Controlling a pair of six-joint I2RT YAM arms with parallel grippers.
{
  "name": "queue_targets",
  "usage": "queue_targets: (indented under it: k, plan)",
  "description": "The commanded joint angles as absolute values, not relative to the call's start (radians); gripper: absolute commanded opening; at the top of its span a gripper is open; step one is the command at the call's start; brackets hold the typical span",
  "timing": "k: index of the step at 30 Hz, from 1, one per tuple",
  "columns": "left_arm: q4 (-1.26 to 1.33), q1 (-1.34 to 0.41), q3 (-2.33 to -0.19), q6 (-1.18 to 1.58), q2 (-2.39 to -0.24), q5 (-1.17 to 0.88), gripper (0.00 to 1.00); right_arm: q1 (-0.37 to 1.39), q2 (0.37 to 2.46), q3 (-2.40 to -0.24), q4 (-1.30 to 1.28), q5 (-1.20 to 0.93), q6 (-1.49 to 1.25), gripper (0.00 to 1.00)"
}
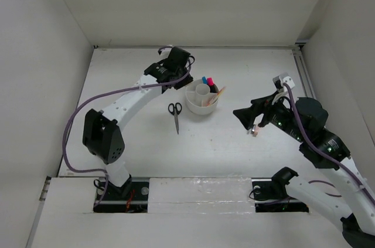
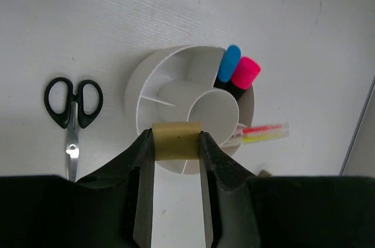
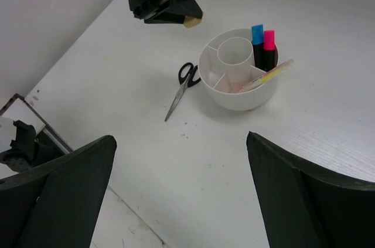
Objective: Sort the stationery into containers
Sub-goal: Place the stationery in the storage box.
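The left pincer [image 2: 176, 142] pinches a tan eraser [image 2: 176, 133] between its two fingers, holding it in the air close to the round white organiser [image 2: 146, 84]. The eraser's broad face is turned toward the wrist camera. Whether it hangs directly over a compartment cannot be told.

Two black highlighters stand upright in one outer compartment, the blue cap [image 2: 229, 63] and the pink cap [image 2: 245, 72] pointing up, side by side. The yellow and red pens [image 2: 261, 132] lean in the next compartment, their long axes tilted so the ends jut out past the rim.

The black-handled scissors [image 1: 175, 113] lie flat and shut on the counter just left of the organiser, handles toward the far wall, blades toward the arm bases.

The right pincer [image 3: 180, 139] is spread wide and hovers over bare counter, well to the right of the organiser. A small pink item [image 1: 255, 132] lies beneath it, too small to identify.

The counter [image 1: 234, 160] is plain matt white, enclosed on three sides by white walls [image 1: 58, 13].
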State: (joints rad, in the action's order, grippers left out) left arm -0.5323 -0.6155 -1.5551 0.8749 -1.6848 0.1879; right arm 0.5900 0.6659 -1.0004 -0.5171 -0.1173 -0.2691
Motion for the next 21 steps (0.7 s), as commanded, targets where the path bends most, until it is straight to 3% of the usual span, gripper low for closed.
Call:
queue_targets:
  k: [1,7,21]
  plan:
    - [-0.6,-0.614,-1.667,1.015,-1.765,0.281,0.0,0.584,0.649,-1.048,-0.526,-0.091,-0.279,0.99]
    - [-0.657,-0.614,-1.779,1.078,-1.871,0.299,0.0,0.584,0.638,-1.066,-0.549,-0.081,-0.279,0.99]
    - [-0.614,-0.604,-1.759,1.098,-1.933,0.218,0.0,0.584,0.611,-1.066,-0.568,-0.072,-0.288,0.99]
